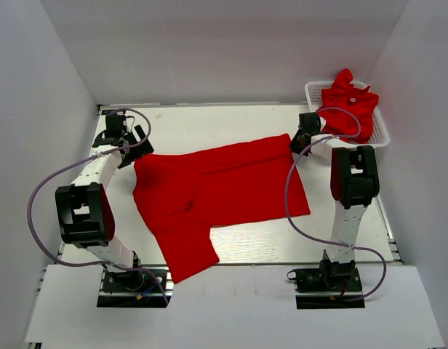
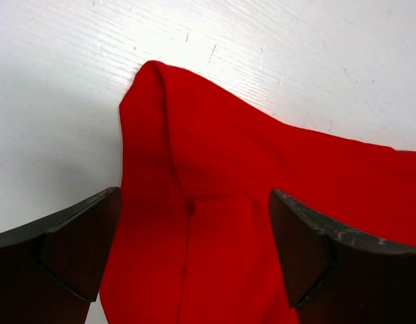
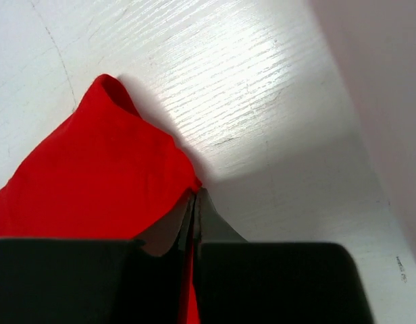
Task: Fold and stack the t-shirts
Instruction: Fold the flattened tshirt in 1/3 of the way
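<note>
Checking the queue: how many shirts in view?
2: a spread shirt on the table; a crumpled shirt in the basket, which may hide more.

There are no words, numbers, labels or signs to read on anything in these views.

White table bears a spread t-shirt and basket.
</note>
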Controlling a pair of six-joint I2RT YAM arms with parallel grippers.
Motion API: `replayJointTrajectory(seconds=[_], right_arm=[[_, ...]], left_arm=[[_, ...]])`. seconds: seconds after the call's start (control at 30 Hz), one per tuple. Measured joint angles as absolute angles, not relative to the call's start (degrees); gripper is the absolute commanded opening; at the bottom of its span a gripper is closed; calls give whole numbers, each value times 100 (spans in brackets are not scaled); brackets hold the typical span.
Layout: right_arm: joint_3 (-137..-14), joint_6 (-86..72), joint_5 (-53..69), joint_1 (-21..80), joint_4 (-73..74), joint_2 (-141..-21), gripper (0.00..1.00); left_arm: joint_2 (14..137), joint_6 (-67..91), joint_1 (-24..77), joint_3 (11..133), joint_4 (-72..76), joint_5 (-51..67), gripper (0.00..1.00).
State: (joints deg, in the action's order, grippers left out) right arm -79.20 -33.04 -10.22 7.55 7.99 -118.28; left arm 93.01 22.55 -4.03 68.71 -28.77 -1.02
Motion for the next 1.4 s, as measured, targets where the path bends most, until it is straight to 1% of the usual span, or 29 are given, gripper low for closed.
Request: replayJointTrajectory(seconds=[0.2,0.6,0.83,0.9,1.03,1.07,1.1,1.17,1.2,1.23,1.27,1.4], right_arm=[[-7894,-3247,-1046,755,770,-11784,0],[-7846,-3157,-1083,757,1603,-11015,0],[-7614,-3251,-1081,755,1835,-10925,0],[-7577,-3284,-1072,757,1896,-10936,10],[-7408,-3365,-1002,755,1925,-10951,34],[-7389,-3376,-991,755,1955,-10971,37],[-7371,-3365,-989,755,1966,-10995,45],[-7354,-3356,-980,753,2021,-11010,55],[-7354,-3339,-972,753,2053,-11010,62],[-7356,-3315,-969,753,2060,-11008,65],[-7356,-3284,-956,755,2075,-11006,65],[-7363,-3100,-757,762,2088,-10956,76]], left_arm=[[9150,2255,-403,6783,-2781,-69,100],[9126,2233,-403,6775,-2694,-56,100],[9177,2165,-403,6785,-2700,-56,100],[9240,2141,-403,6834,-2740,-56,100],[9411,2091,-403,6941,-2816,-58,100],[9437,2078,-403,6956,-2832,-58,100],[9461,2067,-403,6971,-2860,-58,100],[9485,2047,-403,7000,-2895,-58,100],[9491,2034,-403,7015,-2912,-56,100],[9496,2018,-403,7032,-2923,-34,100],[9496,2008,-403,7043,-2930,-1,100],[9520,1979,-401,7059,-2749,342,100]])
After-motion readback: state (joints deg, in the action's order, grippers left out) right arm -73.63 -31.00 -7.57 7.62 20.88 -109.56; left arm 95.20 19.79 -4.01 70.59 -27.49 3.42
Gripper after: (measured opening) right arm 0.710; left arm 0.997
